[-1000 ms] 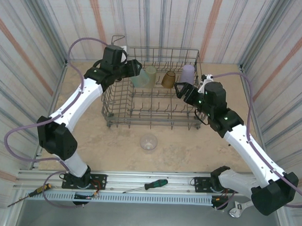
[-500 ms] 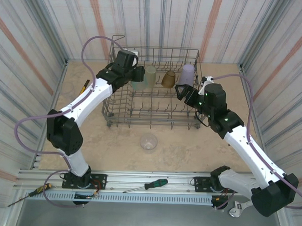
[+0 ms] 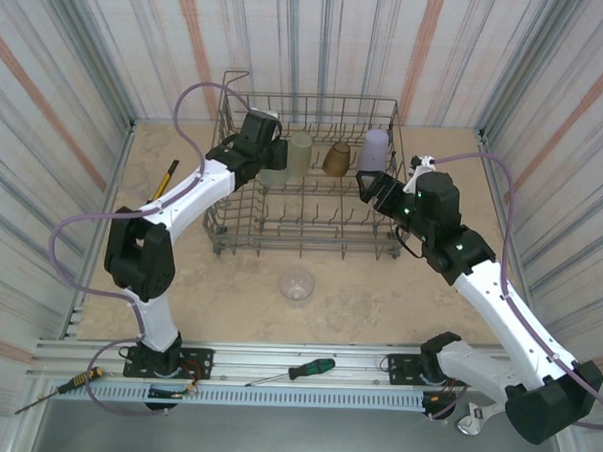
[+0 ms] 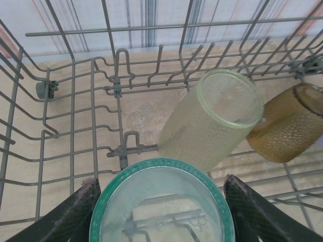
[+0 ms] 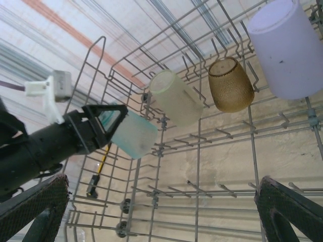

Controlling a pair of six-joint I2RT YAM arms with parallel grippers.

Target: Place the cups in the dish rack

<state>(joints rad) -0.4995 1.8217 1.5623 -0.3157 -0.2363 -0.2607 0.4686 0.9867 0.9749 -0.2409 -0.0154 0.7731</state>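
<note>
The left gripper (image 5: pixel 116 128) is seen clamped on a teal-green translucent plastic tumbler (image 4: pixel 161 204), with a dark finger (image 4: pixel 70 214) pressed to each side of its rim. The tumbler is held tilted inside the left end of the large grey wire dish rack (image 3: pixel 311 246), above the tines; whether it touches them cannot be told. Just beside it, toward the rack's far side, a pale yellow-green translucent tumbler (image 4: pixel 209 118) is standing among the tines, with an amber-brown dimpled tumbler (image 5: pixel 230 84) next to it and a lavender tumbler (image 5: pixel 285 48) further right. The right gripper (image 3: pixel 371 183) is held over the right end of the rack near the lavender tumbler, its jaws spread wide with nothing between them. A clear plastic tumbler (image 3: pixel 297 284) is seen standing on the beige tabletop (image 3: pixel 398 300) in front of the rack.
</note>
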